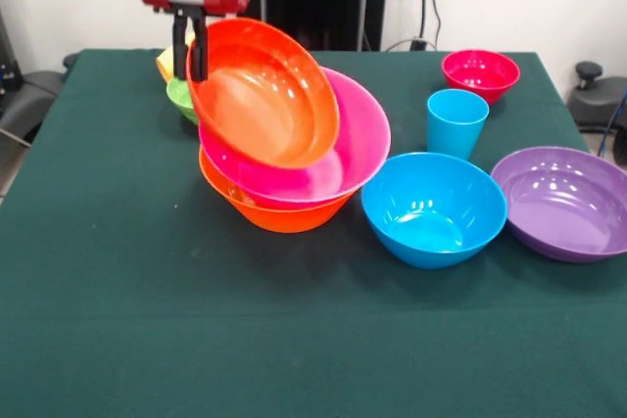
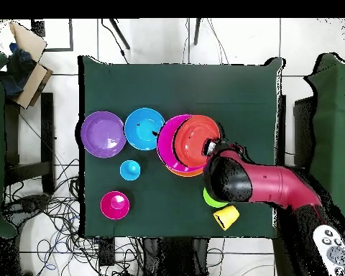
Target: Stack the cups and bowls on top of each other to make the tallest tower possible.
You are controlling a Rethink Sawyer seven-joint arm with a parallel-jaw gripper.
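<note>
Front view: the gripper [image 1: 191, 46], black fingers under a red wrist, is pinching the rim of a glossy red-orange plastic bowl [image 1: 263, 93] at upper left of frame. That bowl sits tilted inside the big pink plastic bowl [image 1: 348, 149], which is nested in the big orange plastic bowl [image 1: 279, 212], left of centre. Green bowl [image 1: 179, 97] and yellow-orange tumbler [image 1: 165, 64] peek out behind the stack. On the right: blue plastic bowl [image 1: 434, 209], purple plastic bowl [image 1: 565, 201], w/ the light blue tumbler [image 1: 457, 122] and small magenta bowl [image 1: 480, 74] further up. All on the dark green tablecloth [image 1: 147, 320].
</note>
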